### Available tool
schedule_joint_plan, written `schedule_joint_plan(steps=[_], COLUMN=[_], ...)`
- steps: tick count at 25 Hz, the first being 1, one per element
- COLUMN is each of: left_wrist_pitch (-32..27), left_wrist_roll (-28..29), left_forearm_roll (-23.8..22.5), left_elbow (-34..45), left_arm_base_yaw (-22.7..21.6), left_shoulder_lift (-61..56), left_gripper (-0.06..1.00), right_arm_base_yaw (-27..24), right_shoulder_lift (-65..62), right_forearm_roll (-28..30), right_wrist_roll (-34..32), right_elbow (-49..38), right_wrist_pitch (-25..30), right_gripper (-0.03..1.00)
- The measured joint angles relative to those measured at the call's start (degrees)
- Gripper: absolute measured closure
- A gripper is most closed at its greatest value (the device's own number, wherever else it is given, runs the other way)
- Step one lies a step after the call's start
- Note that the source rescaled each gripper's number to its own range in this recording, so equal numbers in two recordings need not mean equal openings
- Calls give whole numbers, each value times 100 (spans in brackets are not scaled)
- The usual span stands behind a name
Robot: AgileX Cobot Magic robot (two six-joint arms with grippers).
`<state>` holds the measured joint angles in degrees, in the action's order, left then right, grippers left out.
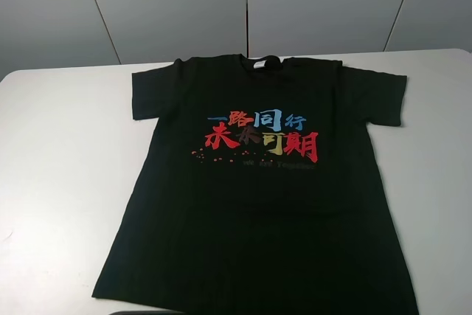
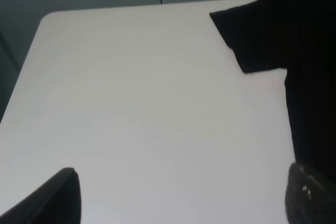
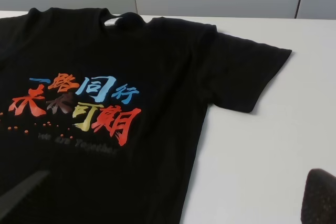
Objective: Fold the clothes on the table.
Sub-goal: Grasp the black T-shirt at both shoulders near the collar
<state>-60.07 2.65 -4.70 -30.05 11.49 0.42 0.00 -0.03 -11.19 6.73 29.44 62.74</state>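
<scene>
A black T-shirt [image 1: 258, 197] with colourful Chinese characters printed on the chest lies flat and face up on the white table [image 1: 59, 182], collar towards the far edge. Neither gripper shows in the high view. In the left wrist view my left gripper [image 2: 181, 198] is open and empty above bare table, with the shirt's sleeve [image 2: 252, 35] ahead of it. In the right wrist view my right gripper [image 3: 170, 198] is open and empty above the shirt's [image 3: 105, 103] lower side, with the other sleeve [image 3: 247, 72] beyond it.
Grey wall panels [image 1: 243, 5] stand behind the table's far edge. Bare white table surface lies on both sides of the shirt [image 1: 442, 182]. The shirt's hem reaches the table's front edge.
</scene>
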Motion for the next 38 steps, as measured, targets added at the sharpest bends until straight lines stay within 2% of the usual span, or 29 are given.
schedule_joint_plan(steps=[4,6,10,12,18,22,24,28,33,38], left_wrist_pitch=[432,581,864,952,1022,1136,1136,1124,1124,1032], left_wrist_roll=[-29,-265,-930,-1455,-3706,-4634,-4901,-5132,-5207,-5116], left_forearm_roll=[23,140,742,1121,2682,3129,3138,2904,2040,1227], left_elbow=[-230,-444,-1096,-1406,-2251,-2808,-3081,-3646,-4279,-4796], left_arm_base_yaw=[0,0,0,0,0,0,46,566,1563,2171], left_shoulder_lift=[678,1159,2466,3104,5021,6470,7073,8271,9496,10460], left_gripper=[-6,-6,-6,-6,-6,-6,-6,-6,-6,-6], right_arm_base_yaw=[0,0,0,0,0,0,0,0,0,0], right_shoulder_lift=[0,140,1052,1602,3358,4397,4955,5913,6718,7147], right_forearm_roll=[-94,-139,-139,-152,-211,-481,-601,-659,-753,-900], right_wrist_roll=[-202,-276,-159,-48,293,832,1112,1532,1800,2010], right_elbow=[61,262,733,950,1570,1709,1729,1729,1729,1729], right_wrist_pitch=[-136,-175,-248,-292,-381,-394,-418,-583,-782,-898], right_gripper=[-3,-3,-3,-3,-3,-3,-3,-3,-3,-3])
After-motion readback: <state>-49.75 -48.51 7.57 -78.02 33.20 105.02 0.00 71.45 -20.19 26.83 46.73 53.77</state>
